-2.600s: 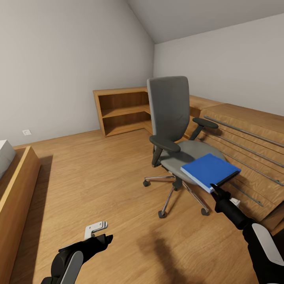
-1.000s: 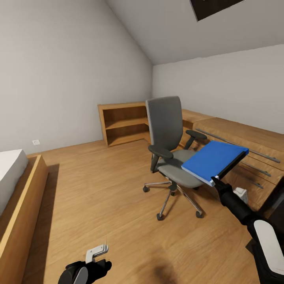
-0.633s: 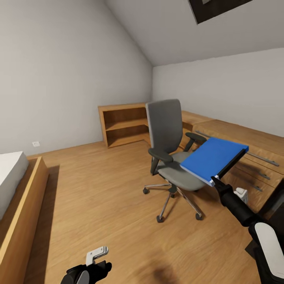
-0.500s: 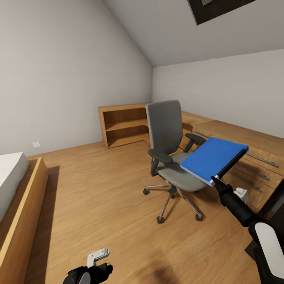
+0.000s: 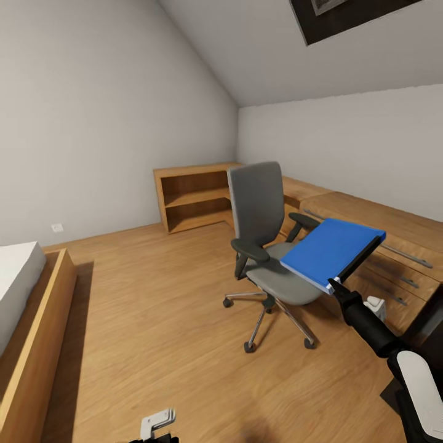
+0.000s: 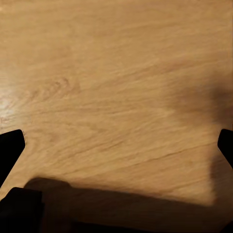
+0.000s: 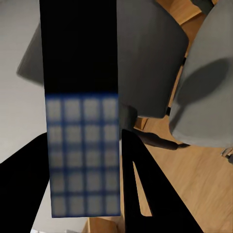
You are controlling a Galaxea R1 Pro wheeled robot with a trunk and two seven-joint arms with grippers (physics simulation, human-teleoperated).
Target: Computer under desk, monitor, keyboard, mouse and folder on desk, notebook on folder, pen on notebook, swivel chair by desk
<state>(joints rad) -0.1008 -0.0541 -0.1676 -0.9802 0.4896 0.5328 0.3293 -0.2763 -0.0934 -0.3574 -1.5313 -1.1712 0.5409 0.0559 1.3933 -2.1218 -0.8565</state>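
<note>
attic bedroom, sloped walls (image 5: pixel 111 111), likely bed (image 5: pixel 18 277)

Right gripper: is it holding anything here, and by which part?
Yes. The right gripper holds the blue folder by its near corner, jaws shut on the edge, lifting it tilted above the swivel chair seat.

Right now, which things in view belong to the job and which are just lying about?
Job:
folder, held up by the right gripper, clear of the seat
swivel chair
left gripper, open over bare floor

Lying about:
oak shelf unit
low oak cabinet
bed
skylight
</note>
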